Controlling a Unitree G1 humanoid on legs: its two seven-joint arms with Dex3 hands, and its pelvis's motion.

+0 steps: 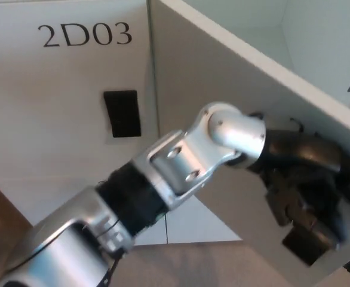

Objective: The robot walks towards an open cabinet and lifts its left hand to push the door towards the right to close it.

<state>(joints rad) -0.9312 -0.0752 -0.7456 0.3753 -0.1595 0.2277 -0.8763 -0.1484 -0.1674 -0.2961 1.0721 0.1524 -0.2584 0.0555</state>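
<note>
One swinging door (223,89), two black handles (122,113), one robot hand (306,179)

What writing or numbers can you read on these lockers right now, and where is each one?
"2D03": large dark characters on the closed cabinet door at upper left, above its black handle.
The swinging door that the left hand is pressing shows no readable label now; the hand and wrist cover that part of its face.
No other text can be read anywhere in the head view.
</note>
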